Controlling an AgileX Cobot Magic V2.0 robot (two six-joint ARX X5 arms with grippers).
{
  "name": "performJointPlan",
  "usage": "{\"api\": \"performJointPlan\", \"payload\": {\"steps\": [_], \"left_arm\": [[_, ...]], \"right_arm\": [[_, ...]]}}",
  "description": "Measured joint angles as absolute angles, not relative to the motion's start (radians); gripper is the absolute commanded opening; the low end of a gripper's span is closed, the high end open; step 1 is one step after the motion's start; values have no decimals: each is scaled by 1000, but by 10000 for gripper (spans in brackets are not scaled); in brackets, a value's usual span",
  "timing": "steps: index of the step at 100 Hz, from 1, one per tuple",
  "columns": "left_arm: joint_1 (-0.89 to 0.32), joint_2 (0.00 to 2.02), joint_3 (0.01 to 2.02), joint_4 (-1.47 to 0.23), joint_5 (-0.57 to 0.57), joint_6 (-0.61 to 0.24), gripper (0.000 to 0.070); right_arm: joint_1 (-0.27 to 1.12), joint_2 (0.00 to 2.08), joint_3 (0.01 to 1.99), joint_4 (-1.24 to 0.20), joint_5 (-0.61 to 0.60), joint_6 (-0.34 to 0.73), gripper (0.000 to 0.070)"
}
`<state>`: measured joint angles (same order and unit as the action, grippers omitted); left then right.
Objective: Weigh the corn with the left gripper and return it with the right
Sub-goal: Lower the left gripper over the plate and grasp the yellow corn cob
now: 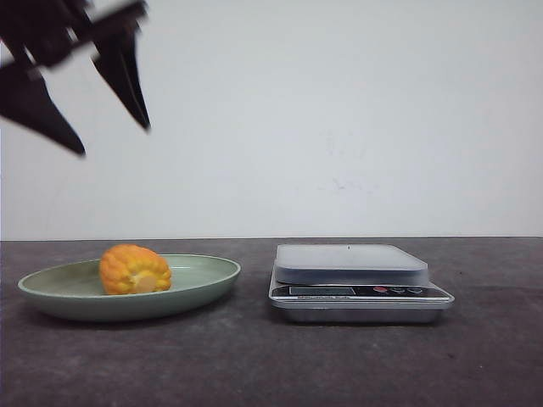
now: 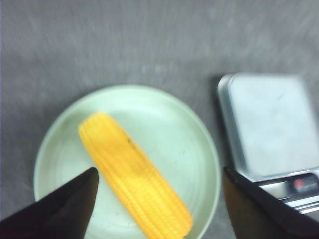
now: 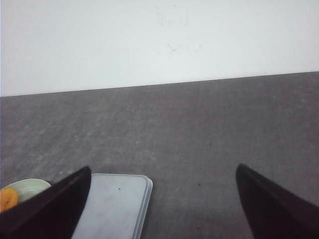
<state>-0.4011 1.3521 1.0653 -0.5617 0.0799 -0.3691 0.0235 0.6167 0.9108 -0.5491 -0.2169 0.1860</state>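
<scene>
1. Two tools are mine. My left tool (image 1: 114, 140) hangs high above the counter (image 1: 271, 365), over the left end of the pale green plate (image 1: 204, 280), its black fingers (image 1: 127, 80) spread wide with nothing between them.
2. From my left wrist, the corn (image 2: 132, 177) lies on its side slantwise across the plate (image 2: 179, 129), below the gap between my parted left fingers (image 2: 65, 206), and neither finger touches it.
3. Seen from the front, the corn (image 1: 134, 270) rests near the middle of the plate, its pale cut end facing the camera.
4. Just right of the plate, apart from it, stands the kitchen scale (image 1: 356, 284), its flat pale platform bare and its display strip facing forward.
5. My right tool (image 3: 162, 191) shows only in its wrist view: both dark fingers (image 3: 271, 206) stand wide apart, empty, above the counter (image 3: 199, 129), with the scale platform (image 3: 112, 206) and an edge of the plate (image 3: 27, 186) beside the one finger.
</scene>
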Motion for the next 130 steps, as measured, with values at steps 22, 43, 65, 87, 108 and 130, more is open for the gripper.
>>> {"api": "performJointPlan", "payload": {"steps": [22, 43, 65, 87, 108, 130], "left_arm": [[-453, 1504, 1065, -562, 9, -385, 540], [-477, 1584, 1065, -564, -49, -394, 573], [-490, 1614, 1065, -543, -53, -410, 554], [-501, 1646, 1065, -538, -55, -422, 453], [-508, 1646, 1065, -524, -56, -422, 193], [-508, 1644, 1065, -525, -56, -414, 1]], "right_arm": [[23, 617, 911, -549, -217, 180, 594], [23, 617, 911, -550, -217, 179, 594], [23, 617, 911, -550, -217, 179, 593], [23, 616, 911, -553, -217, 179, 593], [23, 616, 911, -558, -216, 179, 593], [23, 616, 911, -558, -215, 179, 593]]}}
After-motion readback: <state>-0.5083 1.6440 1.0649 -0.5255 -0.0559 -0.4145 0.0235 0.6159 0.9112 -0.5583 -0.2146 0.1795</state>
